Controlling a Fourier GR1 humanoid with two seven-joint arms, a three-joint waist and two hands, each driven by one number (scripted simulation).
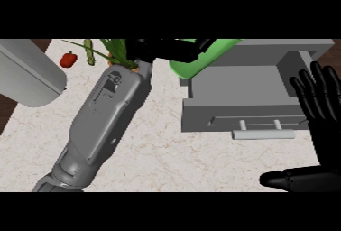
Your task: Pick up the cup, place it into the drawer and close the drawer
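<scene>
A bright green cup point(200, 61) hangs tilted over the back left corner of the open grey drawer point(240, 85). My left hand point(163, 48) is shut on the cup, its black fingers curled round the cup's upper part, with the grey forearm stretching up from the lower left. The drawer is pulled out toward me, and its front panel carries a pale bar handle point(263, 134). My right hand point(320, 101) stands open at the right edge, fingers up, beside the drawer's right side and touching nothing.
A rounded grey appliance point(26, 74) sits at the left edge. A small red pepper point(68, 59) and a green leafy plant point(106, 49) lie at the back of the marbled counter point(166, 153). The drawer's cabinet point(293, 47) fills the back right.
</scene>
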